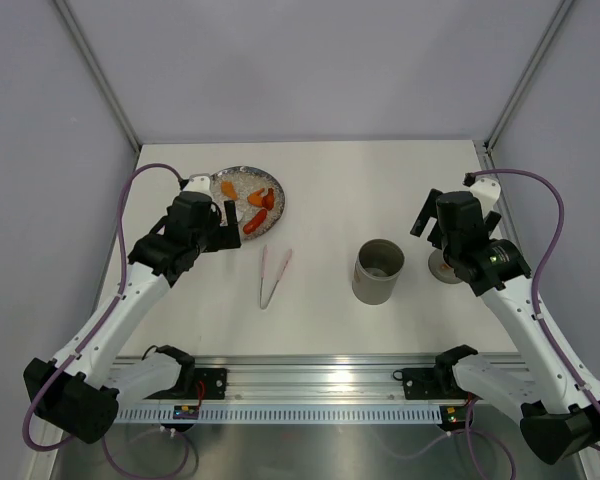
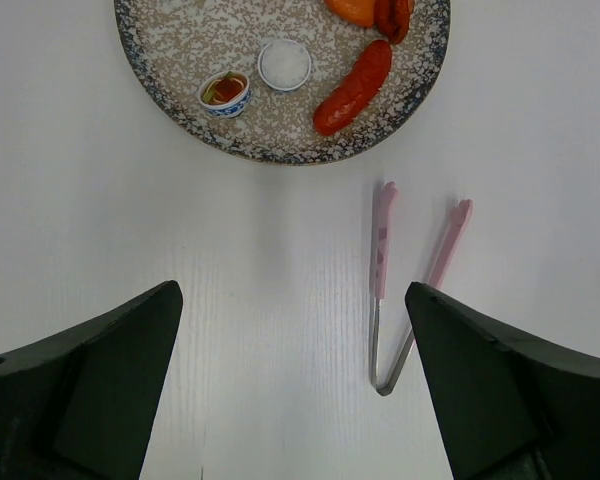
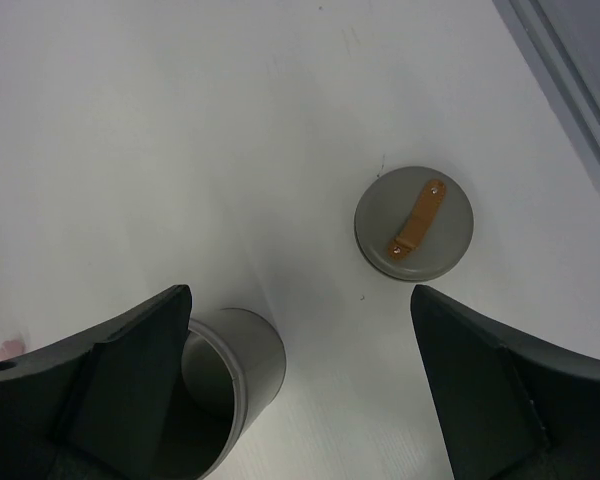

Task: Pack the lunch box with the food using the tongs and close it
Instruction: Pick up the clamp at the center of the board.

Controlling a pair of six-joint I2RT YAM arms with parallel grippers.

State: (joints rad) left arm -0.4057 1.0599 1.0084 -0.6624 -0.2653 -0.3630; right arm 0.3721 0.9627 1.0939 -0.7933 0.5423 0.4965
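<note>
Both claws hang released: left gripper [image 2: 290, 292] by the speckled plate [image 1: 234, 173] of food [image 1: 260, 206] toward the table's far-left corner, right gripper [image 3: 300, 292] beside the open lunch box [image 1: 378, 273]; tongs [image 1: 274, 277] lie mid-table.

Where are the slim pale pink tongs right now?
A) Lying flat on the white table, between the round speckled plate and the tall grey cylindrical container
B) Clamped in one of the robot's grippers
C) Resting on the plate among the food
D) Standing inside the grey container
A: the slim pale pink tongs lie flat on the white table, between the round speckled plate and the tall grey cylindrical container.
</note>
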